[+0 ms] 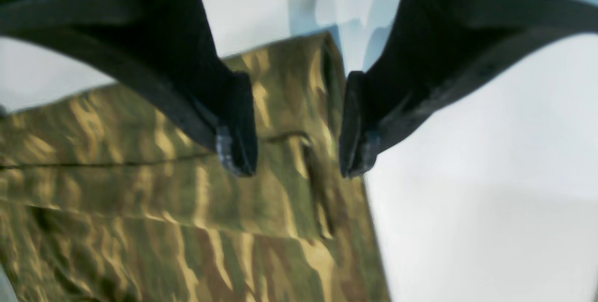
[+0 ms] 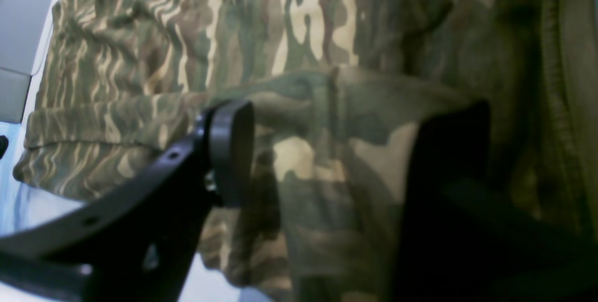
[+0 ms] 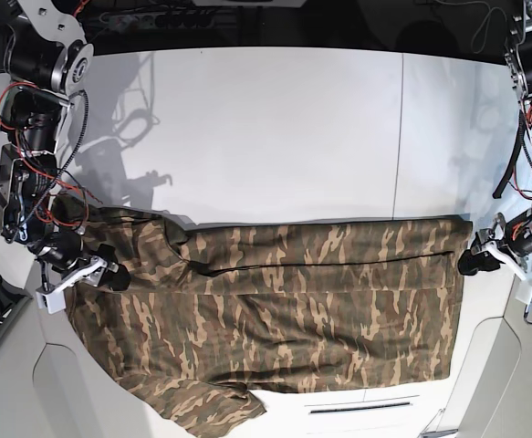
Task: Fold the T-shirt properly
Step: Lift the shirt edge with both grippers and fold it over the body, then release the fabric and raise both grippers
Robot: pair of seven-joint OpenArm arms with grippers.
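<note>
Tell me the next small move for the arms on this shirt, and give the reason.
I'd raise the left gripper slightly off the T-shirt, jaws kept wide. Its jaws stand apart with no cloth pinched between them, and the far edge already lies folded over beneath it, so lifting straight up should probably leave that fold undisturbed.

The T-shirt point(image 3: 293, 315) is camouflage all over: irregular, elongated patches of olive green, brown and pale tan, the tan ones standing out as the lightest and the darkest areas nearly black. In the base view its pattern reads as small, dense mottling in dark brown and tan. The surface point(image 3: 275, 119) is plain white, with bluish tints in the wrist views. Both tools, left point(image 1: 299, 126) and right point(image 2: 348, 152), are black
</note>
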